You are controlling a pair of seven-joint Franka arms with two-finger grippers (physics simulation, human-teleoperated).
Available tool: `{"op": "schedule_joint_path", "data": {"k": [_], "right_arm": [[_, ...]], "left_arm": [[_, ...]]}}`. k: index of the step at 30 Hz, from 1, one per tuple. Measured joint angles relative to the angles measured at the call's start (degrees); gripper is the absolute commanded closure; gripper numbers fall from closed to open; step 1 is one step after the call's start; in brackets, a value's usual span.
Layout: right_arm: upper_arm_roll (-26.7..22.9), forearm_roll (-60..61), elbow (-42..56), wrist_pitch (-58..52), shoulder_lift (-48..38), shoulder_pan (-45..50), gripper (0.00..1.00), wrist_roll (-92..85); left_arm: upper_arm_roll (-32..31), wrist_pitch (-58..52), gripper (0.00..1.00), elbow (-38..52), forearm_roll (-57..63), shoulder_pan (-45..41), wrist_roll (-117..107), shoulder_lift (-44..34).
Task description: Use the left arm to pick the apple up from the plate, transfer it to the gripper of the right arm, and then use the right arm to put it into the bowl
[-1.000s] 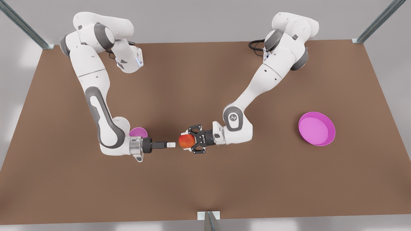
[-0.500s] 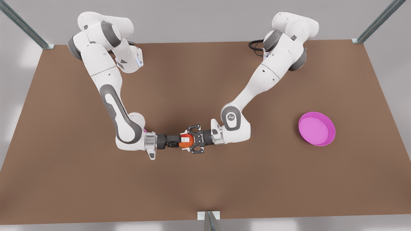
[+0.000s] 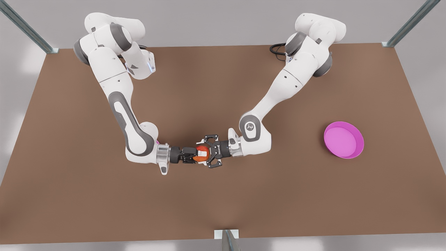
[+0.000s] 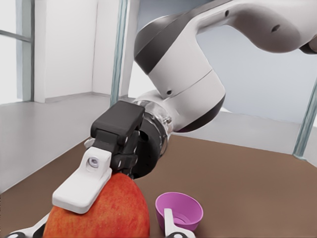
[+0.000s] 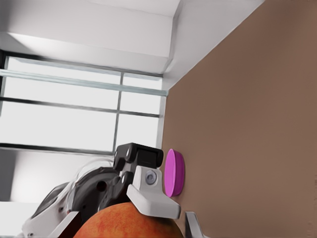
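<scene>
Above the table's middle, the red-orange apple (image 3: 200,158) hangs between both grippers. From the front view's left, my right gripper (image 3: 198,154) is shut on it. Its white upper pad (image 4: 84,188) presses on the top of the apple (image 4: 104,213). My left gripper (image 3: 205,153) comes from the front view's right and stands open. Its fingertips (image 4: 173,229) flank the apple with a small gap. The magenta plate (image 3: 344,140) lies bare at the front view's right. The lilac bowl (image 4: 179,210) stands behind the right arm's wrist, and just a sliver of the bowl (image 3: 158,142) shows in the front view.
The brown table (image 3: 223,202) stretches wide around both arms. Metal frame posts (image 3: 411,22) rise at its far corners and another post (image 3: 227,238) stands at the near edge's middle.
My right arm swung in from the front view's left and closed its fingers over the apple. The left gripper's linkage has spread slightly wider.
</scene>
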Motion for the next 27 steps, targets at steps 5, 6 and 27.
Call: {"op": "schedule_joint_path", "data": {"k": [5,6,27], "right_arm": [[0.0,-0.2,0.0,0.1,0.0,-0.1,0.31,-1.4],[0.0,-0.2,0.0,0.0,0.0,-0.2,0.31,-1.7],[0.2,-16.7,-16.2,-12.4,-6.5,-22.3,0.31,-7.8]], "left_arm": [[0.4,-0.1,0.01,-1.3,0.6,1.6,1.0,-0.2],[0.5,-0.4,0.01,-2.6,1.1,2.8,1.2,-0.5],[9.8,-46.7,0.0,-8.5,86.5,23.5,-43.1,-37.5]]}}
